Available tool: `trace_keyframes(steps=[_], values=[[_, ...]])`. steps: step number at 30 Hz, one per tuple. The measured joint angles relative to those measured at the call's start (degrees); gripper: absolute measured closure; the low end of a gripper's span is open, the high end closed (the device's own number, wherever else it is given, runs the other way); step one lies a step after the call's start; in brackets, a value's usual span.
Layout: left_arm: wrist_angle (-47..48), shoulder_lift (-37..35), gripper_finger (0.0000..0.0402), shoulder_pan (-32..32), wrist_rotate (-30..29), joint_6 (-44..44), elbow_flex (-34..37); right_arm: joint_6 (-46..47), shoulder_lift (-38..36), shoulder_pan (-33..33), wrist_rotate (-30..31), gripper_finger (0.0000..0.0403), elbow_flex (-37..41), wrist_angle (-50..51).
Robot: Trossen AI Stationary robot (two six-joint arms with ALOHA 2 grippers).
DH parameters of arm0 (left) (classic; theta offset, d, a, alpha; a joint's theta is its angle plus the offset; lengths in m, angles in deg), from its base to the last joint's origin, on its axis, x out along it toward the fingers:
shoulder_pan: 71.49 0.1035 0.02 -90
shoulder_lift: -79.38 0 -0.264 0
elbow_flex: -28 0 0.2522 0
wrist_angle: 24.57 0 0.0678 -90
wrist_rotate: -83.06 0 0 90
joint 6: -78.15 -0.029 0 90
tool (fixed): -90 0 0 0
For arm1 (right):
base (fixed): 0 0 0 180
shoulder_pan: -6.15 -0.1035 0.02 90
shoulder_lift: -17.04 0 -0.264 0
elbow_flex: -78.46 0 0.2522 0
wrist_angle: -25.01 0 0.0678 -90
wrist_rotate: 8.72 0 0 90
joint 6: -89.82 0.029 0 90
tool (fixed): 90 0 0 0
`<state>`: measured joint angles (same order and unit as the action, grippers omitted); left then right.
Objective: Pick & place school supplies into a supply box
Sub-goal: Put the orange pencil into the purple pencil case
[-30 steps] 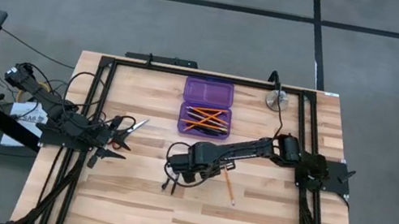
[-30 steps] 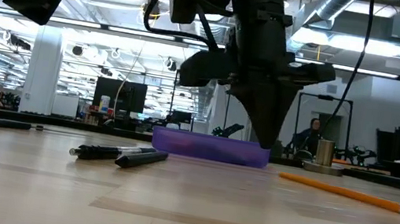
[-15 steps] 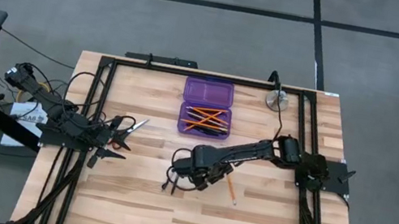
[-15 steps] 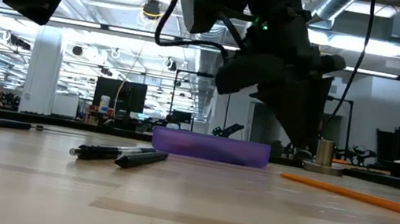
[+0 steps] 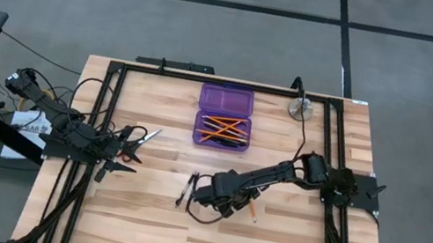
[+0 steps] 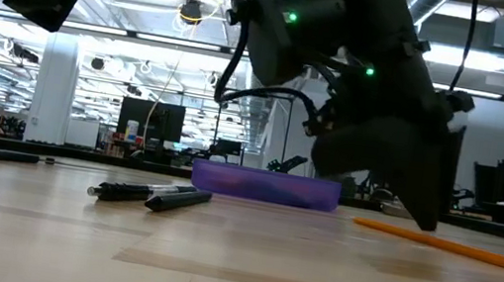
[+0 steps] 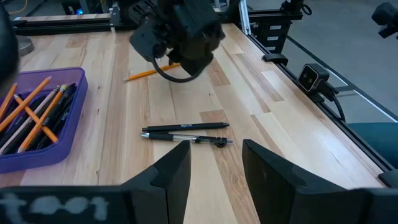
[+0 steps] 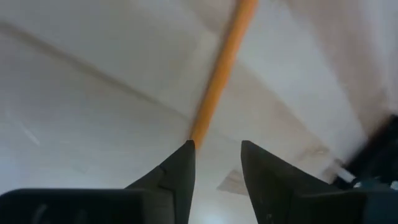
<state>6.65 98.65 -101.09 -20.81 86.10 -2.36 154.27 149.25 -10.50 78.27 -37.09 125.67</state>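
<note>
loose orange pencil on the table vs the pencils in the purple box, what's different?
The loose orange pencil lies alone on the bare wood, beside the right gripper; the boxed pencils sit inside the purple box. The loose pencil lies straight by itself; the boxed pencils are crossed in a heap, with dark pens among them in the left wrist view. Both are thin and orange.

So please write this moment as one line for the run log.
right gripper: open, above orange pencil | left gripper: open, waiting | purple pencil case: holds pencils
</note>
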Motion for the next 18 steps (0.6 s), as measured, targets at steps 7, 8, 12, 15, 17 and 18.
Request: trace_keyframes(steps=[7, 8, 12, 15, 17, 18], values=[[-0.1, 0.0, 0.0269, 0.0, 0.0, 0.2, 0.0, 3.3, -0.6, -2.0, -0.4, 0.0286, 0.7, -2.6], [-0.1, 0.0, 0.0269, 0.0, 0.0, 0.2, 0.0, 4.0, -1.2, -2.3, -0.1, 0.0286, 0.7, -2.7], [-0.2, 0.0, 0.0269, 0.0, 0.0, 0.2, 0.0, 7.6, -5.2, -3.4, 3.2, 0.0286, 0.7, -2.8], [-0.3, 0.0, 0.0269, 0.0, 0.0, 0.3, 0.0, 10.9, -9.8, -4.4, 7.4, 0.0286, 1.7, -3.9], [-0.2, 0.0, 0.0269, 0.0, 0.0, 0.3, 0.0, 13.1, -13.6, -4.9, 10.0, 0.0286, 3.5, -5.9], [-0.3, 0.0, 0.0269, 0.0, 0.0, 0.3, 0.0, 14.2, -15.4, -5.3, 11.5, 0.0286, 4.6, -7.0]])
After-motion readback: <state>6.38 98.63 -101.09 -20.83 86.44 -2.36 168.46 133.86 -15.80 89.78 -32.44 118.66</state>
